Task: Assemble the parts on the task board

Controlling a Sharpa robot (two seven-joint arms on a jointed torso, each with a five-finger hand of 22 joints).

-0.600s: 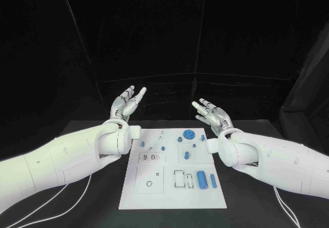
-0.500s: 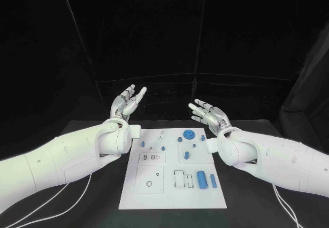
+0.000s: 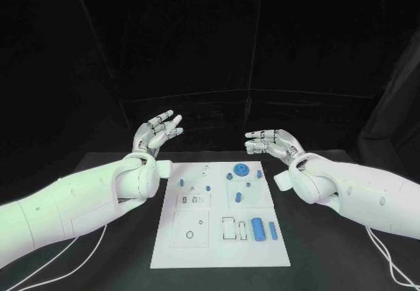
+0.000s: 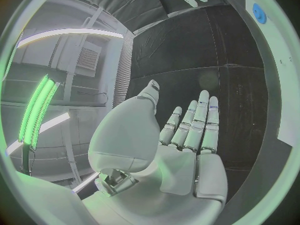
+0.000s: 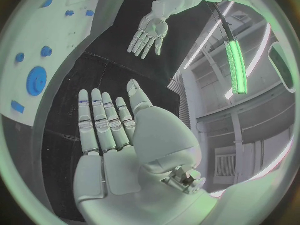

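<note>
The white task board lies in the middle of the black table. Blue parts lie on it: a round disc near the far edge, a thick cylinder and a thin pin at the near right, and several small pieces in between. My left hand is raised above the board's far left corner, fingers apart, holding nothing. My right hand hovers above the far right corner, fingers stretched out toward the left, also holding nothing. The right wrist view shows the disc and my left hand.
The board has several cut-outs: a square plate with an oval hole at the near left and rectangular slots beside the cylinder. Cables trail across the table at the near left. A black curtain closes the back.
My right hand has tilted slightly so its fingers point left rather than up and to the left. My left hand has drawn back slightly and its fingers have curled a little.
</note>
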